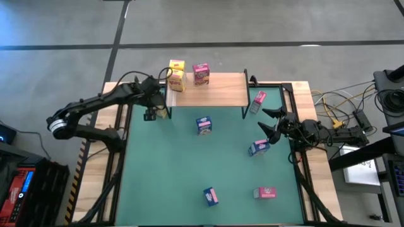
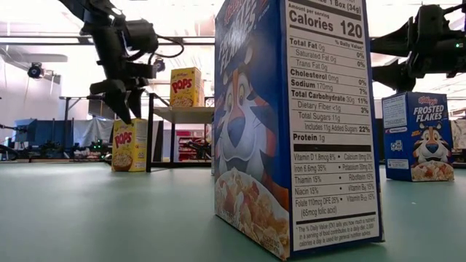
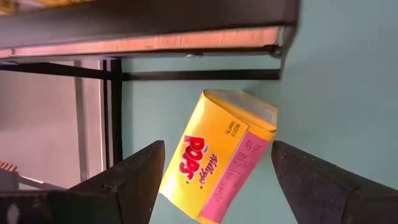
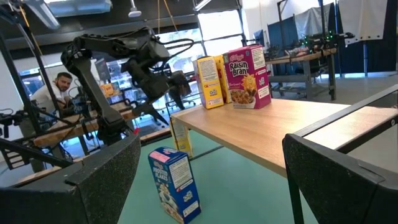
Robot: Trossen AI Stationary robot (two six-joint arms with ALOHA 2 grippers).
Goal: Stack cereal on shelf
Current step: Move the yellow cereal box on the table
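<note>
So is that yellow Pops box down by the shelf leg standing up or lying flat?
Standing upright. The low view shows the yellow Pops box on its base on the green mat, beside the shelf leg.

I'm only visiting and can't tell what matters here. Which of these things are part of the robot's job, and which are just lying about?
Part of the job:
- shelf
- yellow boxes and pink box on it
- yellow box below the open left gripper
- blue boxes and other pink boxes on the mat

Just lying about:
- cables beside the table

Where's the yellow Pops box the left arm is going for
In the high view the yellow Pops box stands on the green mat by the shelf's left legs, under the left gripper, whose fingers are open.
</note>
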